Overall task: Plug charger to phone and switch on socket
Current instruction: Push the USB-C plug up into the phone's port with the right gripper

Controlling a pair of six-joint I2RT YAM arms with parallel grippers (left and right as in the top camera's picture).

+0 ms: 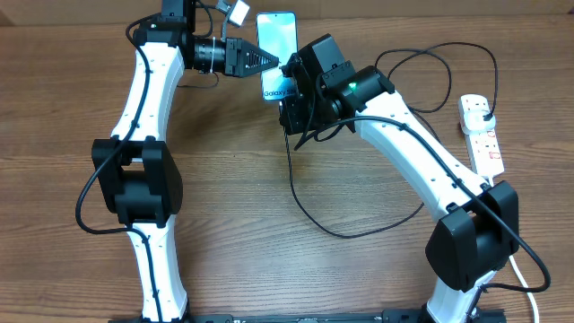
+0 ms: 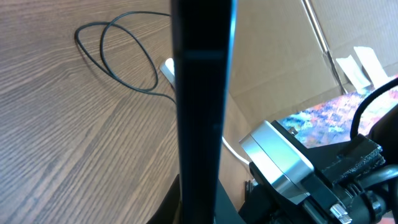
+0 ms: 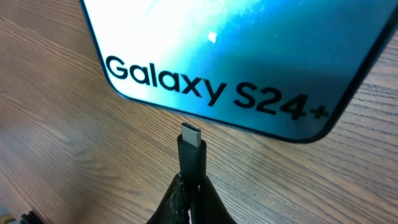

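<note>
The phone [image 1: 277, 47], lit light blue with "Galaxy" text, is held off the table at the far middle by my left gripper [image 1: 272, 61], which is shut on its side edge. In the left wrist view the phone's dark edge [image 2: 202, 112] runs up the frame. My right gripper [image 3: 191, 186] is shut on the charger's black connector [image 3: 191, 152]; its metal tip sits just below the phone's bottom edge [image 3: 249, 56], a small gap apart. The black cable [image 1: 359, 229] loops across the table to a plug in the socket [image 1: 482, 133] at the right.
The socket's thick white cord [image 1: 529, 274] runs down the right edge. A cardboard wall [image 2: 280, 68] stands behind the table. A coil of black cable [image 2: 118, 56] lies on the wood in the left wrist view.
</note>
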